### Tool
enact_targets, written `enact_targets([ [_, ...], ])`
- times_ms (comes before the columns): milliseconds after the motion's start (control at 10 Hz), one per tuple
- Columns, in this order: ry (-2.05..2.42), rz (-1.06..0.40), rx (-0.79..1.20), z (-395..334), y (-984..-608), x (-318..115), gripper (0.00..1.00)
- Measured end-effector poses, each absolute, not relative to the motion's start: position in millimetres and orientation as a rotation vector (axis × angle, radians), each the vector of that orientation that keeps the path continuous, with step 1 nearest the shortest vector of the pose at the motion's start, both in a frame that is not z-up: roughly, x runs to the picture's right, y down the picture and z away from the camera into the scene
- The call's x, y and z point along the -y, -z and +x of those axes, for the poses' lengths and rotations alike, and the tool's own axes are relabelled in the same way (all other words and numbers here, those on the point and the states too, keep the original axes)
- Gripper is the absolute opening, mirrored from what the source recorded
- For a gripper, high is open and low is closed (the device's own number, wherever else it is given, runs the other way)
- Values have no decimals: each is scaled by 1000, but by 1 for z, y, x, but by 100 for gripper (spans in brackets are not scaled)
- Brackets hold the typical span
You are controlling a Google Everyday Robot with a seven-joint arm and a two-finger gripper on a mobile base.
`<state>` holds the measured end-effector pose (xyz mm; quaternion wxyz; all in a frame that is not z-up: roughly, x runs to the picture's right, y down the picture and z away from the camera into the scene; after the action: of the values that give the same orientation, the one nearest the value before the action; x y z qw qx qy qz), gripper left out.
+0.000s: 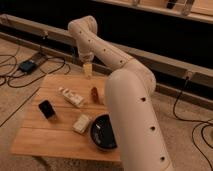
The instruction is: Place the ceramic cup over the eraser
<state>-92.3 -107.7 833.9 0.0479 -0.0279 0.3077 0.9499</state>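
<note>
The ceramic cup [88,70] is small and cream-white and stands upright at the far edge of the wooden table [55,137]. My gripper [86,61] hangs straight over the cup at the end of the long white arm and stands open. Whether it touches the cup I cannot tell. The eraser [46,108], a small black block, lies on the left part of the table, well in front of the cup and to its left.
A long white bar [71,96] and a small brown object [94,93] lie mid-table. A pale block [82,123] sits beside a wide black bowl [102,132] near the front. My arm's thick white link [132,115] covers the table's right side. Cables and a box [27,65] lie on the floor at left.
</note>
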Motion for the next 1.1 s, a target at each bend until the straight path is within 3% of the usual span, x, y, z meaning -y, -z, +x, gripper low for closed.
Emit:
enact_targets([
  [600, -2931, -29, -926, -63, -834, 104, 80],
  [1100, -2981, 35, -972, -10, -840, 64, 80],
])
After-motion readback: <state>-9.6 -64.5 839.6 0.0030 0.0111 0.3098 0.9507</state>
